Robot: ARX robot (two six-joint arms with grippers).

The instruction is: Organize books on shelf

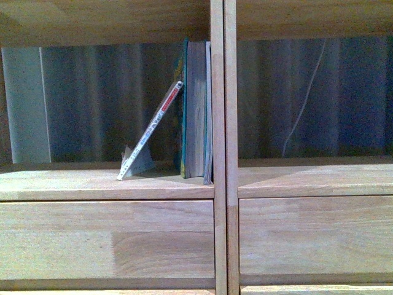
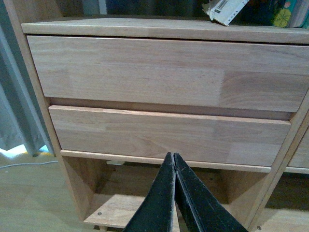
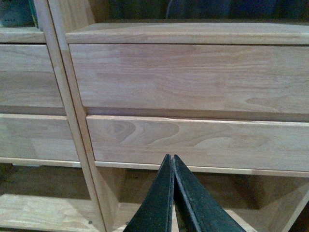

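In the front view the light wood shelf [image 1: 218, 184] fills the picture. Its left open compartment holds a thick teal book [image 1: 195, 110] standing upright against the middle post, grey page edges facing out. A thin white booklet [image 1: 150, 132] with a white-and-red spine leans at a slant against that book, its foot out on the board. Neither arm shows in the front view. My left gripper [image 2: 173, 157] is shut and empty, low in front of the left column's drawer fronts; the booklet's foot [image 2: 224, 10] shows at the top. My right gripper [image 3: 172, 158] is shut and empty before the right column's drawers.
Two flat drawer fronts [image 2: 169, 72] sit under the open compartment in each column, with low open bays [image 2: 116, 198] beneath. A white cord [image 1: 304, 98] hangs behind the right compartment. A grey curtain [image 2: 14, 111] and wood floor lie left of the shelf.
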